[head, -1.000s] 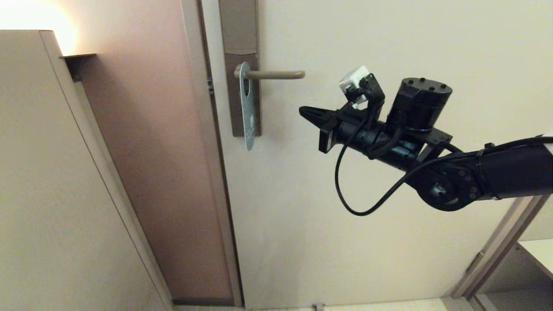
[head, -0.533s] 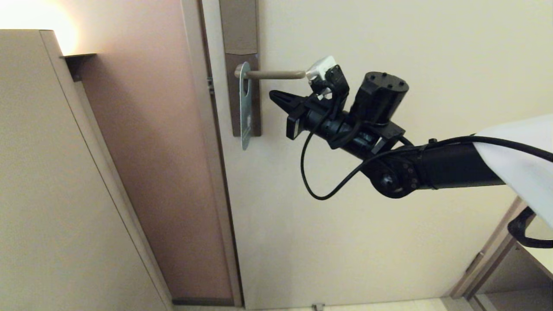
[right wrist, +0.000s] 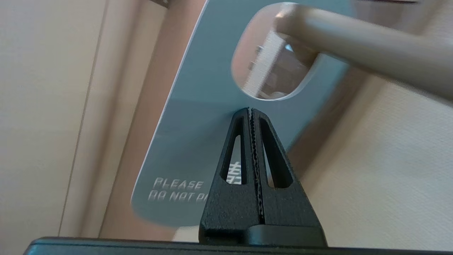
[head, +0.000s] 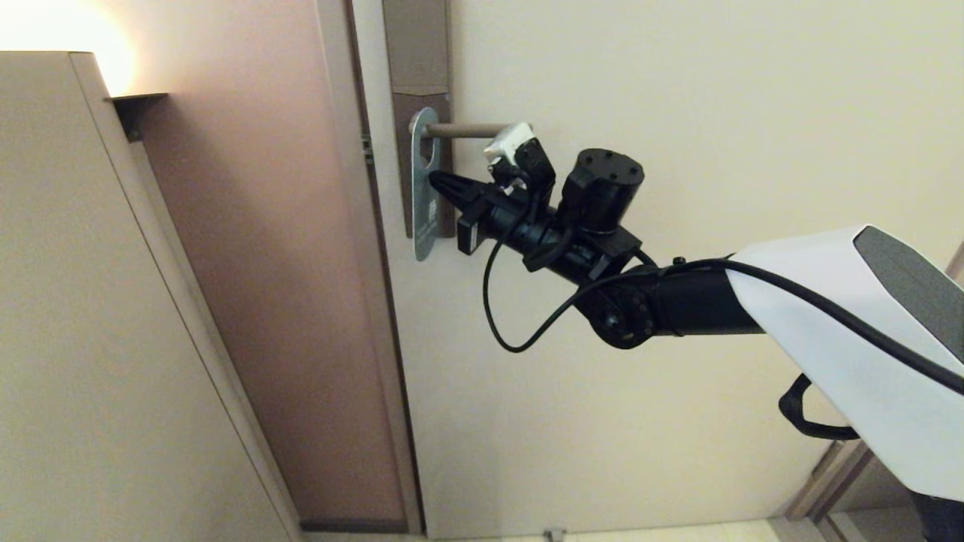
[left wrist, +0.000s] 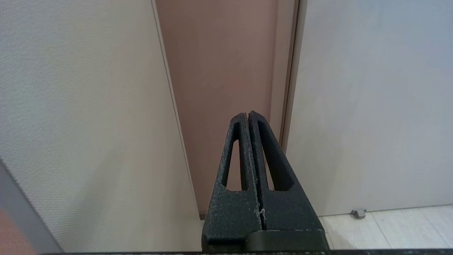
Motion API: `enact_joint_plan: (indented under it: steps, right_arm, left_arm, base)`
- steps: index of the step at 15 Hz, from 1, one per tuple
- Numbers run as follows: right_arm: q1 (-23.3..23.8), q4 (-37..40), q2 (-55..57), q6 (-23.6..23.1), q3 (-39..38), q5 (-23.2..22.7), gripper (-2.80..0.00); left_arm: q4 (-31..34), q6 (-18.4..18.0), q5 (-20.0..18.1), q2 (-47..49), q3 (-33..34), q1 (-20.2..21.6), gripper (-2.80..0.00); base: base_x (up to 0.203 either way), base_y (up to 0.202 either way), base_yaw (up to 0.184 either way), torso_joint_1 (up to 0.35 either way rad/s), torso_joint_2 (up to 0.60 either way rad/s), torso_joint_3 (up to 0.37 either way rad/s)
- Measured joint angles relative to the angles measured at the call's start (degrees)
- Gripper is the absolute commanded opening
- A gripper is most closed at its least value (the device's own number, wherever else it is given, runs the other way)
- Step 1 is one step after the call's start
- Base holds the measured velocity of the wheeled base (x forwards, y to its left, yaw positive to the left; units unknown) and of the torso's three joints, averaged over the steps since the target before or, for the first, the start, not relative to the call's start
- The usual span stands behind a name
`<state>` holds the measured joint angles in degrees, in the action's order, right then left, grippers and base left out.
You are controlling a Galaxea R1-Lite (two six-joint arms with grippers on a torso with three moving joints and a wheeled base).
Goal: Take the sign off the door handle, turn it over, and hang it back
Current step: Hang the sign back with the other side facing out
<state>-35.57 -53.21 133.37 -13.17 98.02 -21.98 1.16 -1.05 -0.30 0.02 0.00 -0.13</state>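
Note:
The blue sign (head: 425,203) hangs by its round hole on the taupe door handle (head: 463,130), its lower end tilted a little toward the door edge. In the right wrist view the sign (right wrist: 198,117) shows its blue face with white "PLEASE DO NOT" lettering, and the door handle (right wrist: 368,60) passes through the hole. My right gripper (head: 433,178) (right wrist: 250,110) is shut and empty, its tips right at the sign's face just below the hole. My left gripper (left wrist: 247,114) is shut and empty, parked low, facing the wall by the door frame.
The brownish backplate (head: 416,68) sits on the cream door (head: 678,90). A brown wall strip (head: 271,263) and a beige cabinet side (head: 90,316) lie left of the door. A small door stop (left wrist: 357,213) sits at floor level. My right arm's cable (head: 512,331) loops below the wrist.
My right arm has swung left and up toward the handle; its shut tips now meet the sign, and the sign's lower end has shifted slightly left. The left arm has not moved.

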Motion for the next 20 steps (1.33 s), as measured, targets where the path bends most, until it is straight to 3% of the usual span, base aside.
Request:
enact_joint_plan:
  steps: [6, 11, 20]
  right_arm:
    - [-2.44, -0.19, 4.45, 0.47, 9.19, -1.23, -2.80]
    - [-4.00, -0.17, 5.87, -0.53, 9.87, -2.25, -2.80]
    - [-4.26, 0.03, 7.48, -1.90, 9.57, 0.35, -2.80]
  left_arm:
    - [0.00, 0.01, -0.01, 0.00, 0.00, 0.00, -2.80]
    - [-0.01, 0.01, 0.00, 0.00, 0.00, 0.00, -2.80]
    - [0.00, 0.01, -0.05, 0.00, 0.00, 0.00, -2.80]
  base:
    - [0.000, 0.000, 0.000, 0.000, 0.00, 0.000]
    - [0.000, 0.000, 0.000, 0.000, 0.00, 0.000]
    - [0.000, 0.000, 0.000, 0.000, 0.00, 0.000]
